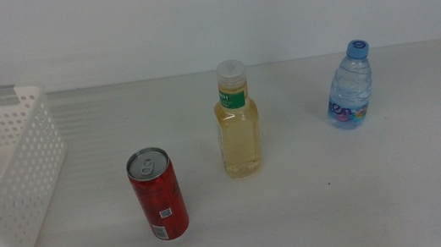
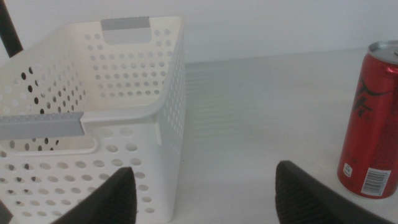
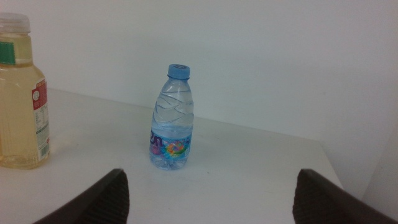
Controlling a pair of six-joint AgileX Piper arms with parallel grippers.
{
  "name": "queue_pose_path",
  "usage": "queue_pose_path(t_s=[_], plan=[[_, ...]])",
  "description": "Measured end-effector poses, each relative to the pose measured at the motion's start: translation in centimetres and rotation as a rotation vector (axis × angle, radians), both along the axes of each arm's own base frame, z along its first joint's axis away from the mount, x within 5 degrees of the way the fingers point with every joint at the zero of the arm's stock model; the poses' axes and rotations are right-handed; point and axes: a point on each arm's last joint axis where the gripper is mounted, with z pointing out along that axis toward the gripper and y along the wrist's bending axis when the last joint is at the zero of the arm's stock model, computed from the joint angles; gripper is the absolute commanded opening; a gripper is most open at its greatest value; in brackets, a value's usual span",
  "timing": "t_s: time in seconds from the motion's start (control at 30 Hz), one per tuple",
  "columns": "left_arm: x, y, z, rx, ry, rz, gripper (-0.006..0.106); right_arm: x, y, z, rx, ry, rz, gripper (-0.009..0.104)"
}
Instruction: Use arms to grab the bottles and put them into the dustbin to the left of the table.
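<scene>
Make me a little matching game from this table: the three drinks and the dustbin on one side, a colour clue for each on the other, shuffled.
Things:
1. soda can
2. tall bottle
3. small water bottle
4. dustbin

Clues:
A. blue cap
B. white, full of holes
C. red, silver top
D. yellow liquid, green label

Pairs: 1-C, 2-D, 3-A, 4-B

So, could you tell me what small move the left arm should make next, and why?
Probably ease the open left gripper toward the red can. All three bottles stand upright on the table, none yet in the dustbin, and the can stands nearest that arm. The right gripper waits, open, facing the water bottle.
</scene>
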Motion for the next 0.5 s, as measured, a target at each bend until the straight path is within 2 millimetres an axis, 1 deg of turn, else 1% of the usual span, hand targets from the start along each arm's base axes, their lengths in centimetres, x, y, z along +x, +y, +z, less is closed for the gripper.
queue_pose_path(t_s=[0.27, 0.5], plan=[[0.01, -0.01, 0.05, -0.008, -0.005, -0.001, 0.068, 0.0, 0.0, 0.0, 0.0, 0.0, 0.0, 0.071], [0.05, -0.05, 0.42, -0.009, -0.046, -0.007, 0.068, 0.0, 0.0, 0.0, 0.0, 0.0, 0.0, 0.071]])
